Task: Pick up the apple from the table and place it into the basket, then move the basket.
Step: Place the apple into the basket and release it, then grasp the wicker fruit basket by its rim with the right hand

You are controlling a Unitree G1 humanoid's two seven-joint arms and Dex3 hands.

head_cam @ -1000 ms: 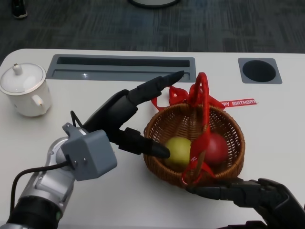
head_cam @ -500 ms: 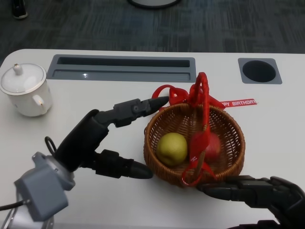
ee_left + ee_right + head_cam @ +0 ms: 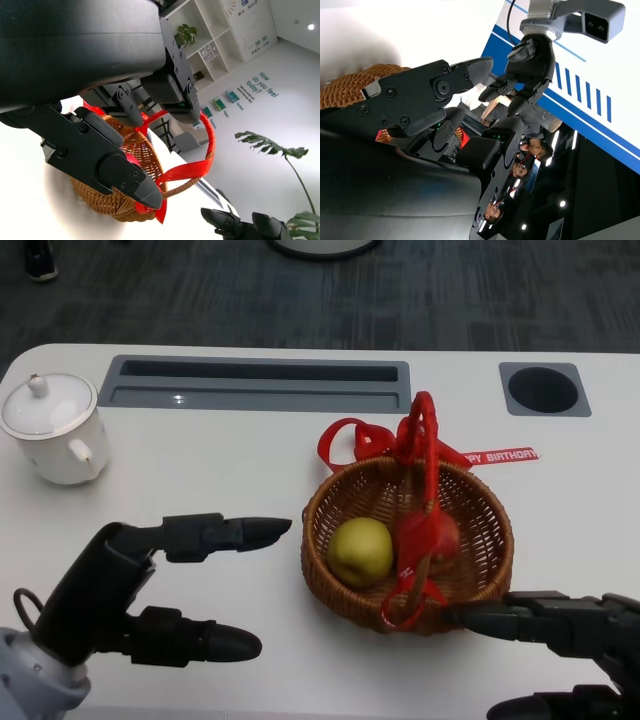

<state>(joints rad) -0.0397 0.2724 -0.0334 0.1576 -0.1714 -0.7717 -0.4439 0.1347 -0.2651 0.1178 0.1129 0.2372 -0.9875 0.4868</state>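
The wicker basket point(image 3: 485, 560) with a red ribbon handle point(image 3: 425, 440) stands right of the table's middle. A yellow-green apple point(image 3: 360, 550) lies in its left half. A red apple point(image 3: 445, 537) lies beside it, partly hidden by the ribbon. My left hand point(image 3: 120, 590) is open at the lower left, fingers spread, a short gap from the basket and holding nothing. My right hand point(image 3: 565, 630) lies low at the lower right, its fingers straight, with the fingertips point(image 3: 470, 619) at the basket's front rim. The left wrist view shows the basket point(image 3: 112, 202) beyond my fingers point(image 3: 120, 172).
A white lidded pot point(image 3: 50, 430) stands at the far left. A grey recessed slot point(image 3: 255, 383) and a round grey hole point(image 3: 543, 388) lie along the back. A red printed ribbon tail point(image 3: 505, 454) trails on the table behind the basket.
My left hand has drawn back from the basket toward the lower left, leaving the yellow-green apple inside. The right hand has shifted slightly to the right along the basket's front.
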